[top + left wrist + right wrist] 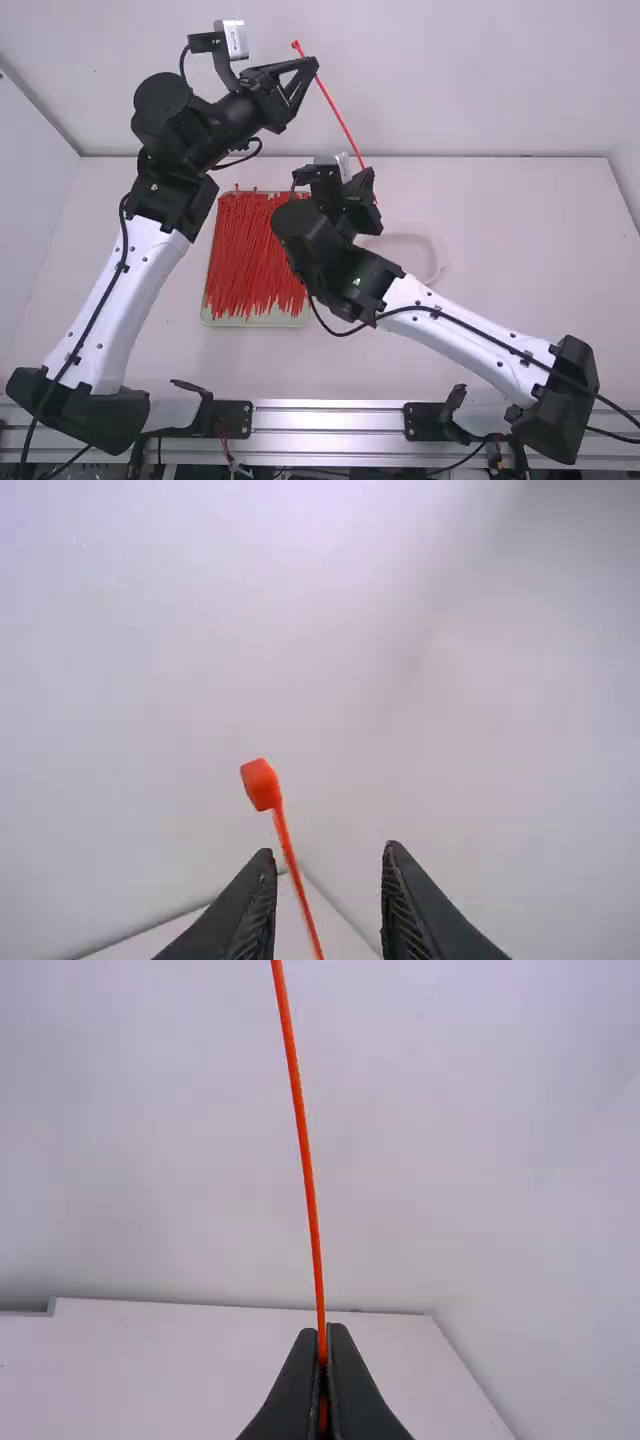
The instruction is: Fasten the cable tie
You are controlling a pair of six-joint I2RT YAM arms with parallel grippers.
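A single red cable tie (335, 110) stands slanted in the air above the table's far side, its square head (297, 45) at the upper end. My right gripper (362, 182) is shut on the tie's lower end; in its wrist view the strap (305, 1160) rises straight out of the pinched fingers (322, 1348). My left gripper (312, 68) is raised high beside the upper part of the tie and stands open. In the left wrist view the strap runs up between the two fingers (325, 885), nearer one of them, with the head (260, 783) beyond the tips.
A flat tray (255, 320) holding a thick pile of red cable ties (250, 255) lies on the white table between the two arms. The right arm's white link (470, 340) crosses the table's near right. A white wall stands behind.
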